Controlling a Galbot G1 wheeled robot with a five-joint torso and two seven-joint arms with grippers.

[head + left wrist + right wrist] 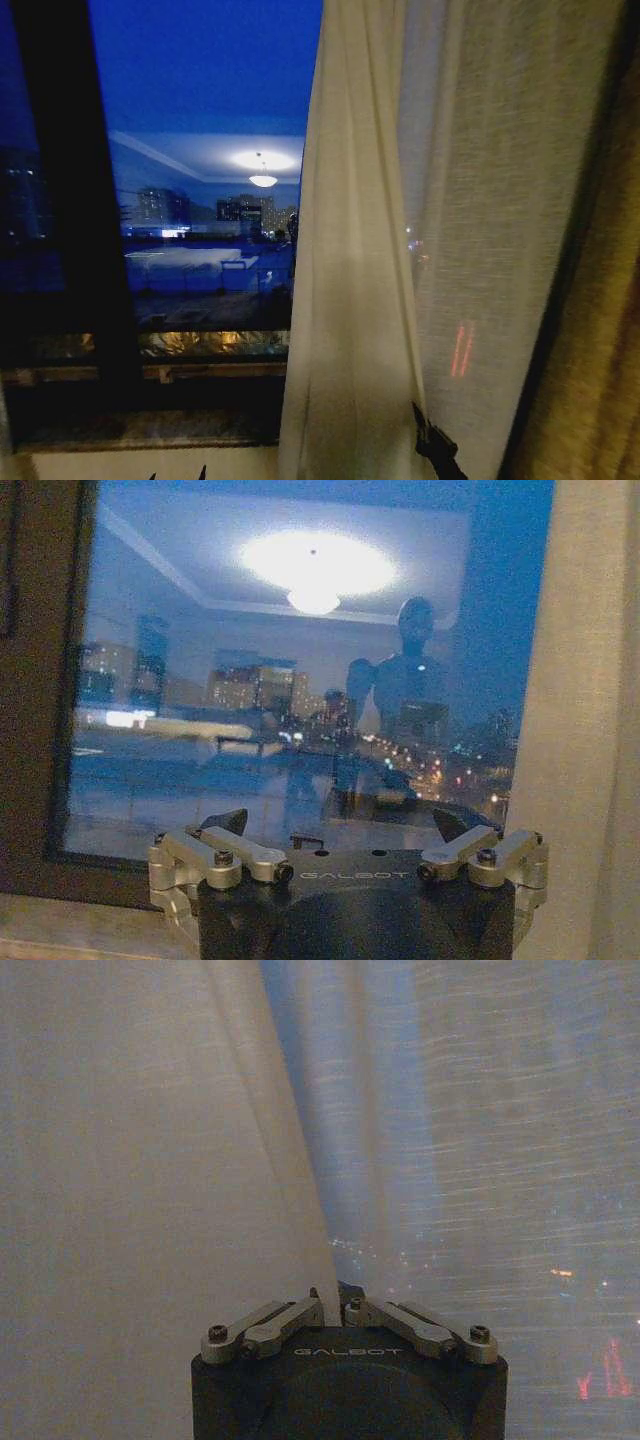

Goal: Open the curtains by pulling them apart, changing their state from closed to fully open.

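A sheer cream curtain hangs right of the bare window glass, bunched into folds along its left edge and spread flatter toward the right. My right gripper sits low against this fabric. In the right wrist view the right gripper is shut on a vertical fold of the curtain. Two tips of my left gripper peek up at the bottom edge, below the sill. In the left wrist view the left gripper is open and holds nothing, facing the glass, with the curtain beside it.
A thick golden-brown drape hangs at the far right, in front of the sheer fabric. A dark window post stands at the left. The stone sill runs under the glass, which mirrors a ceiling lamp.
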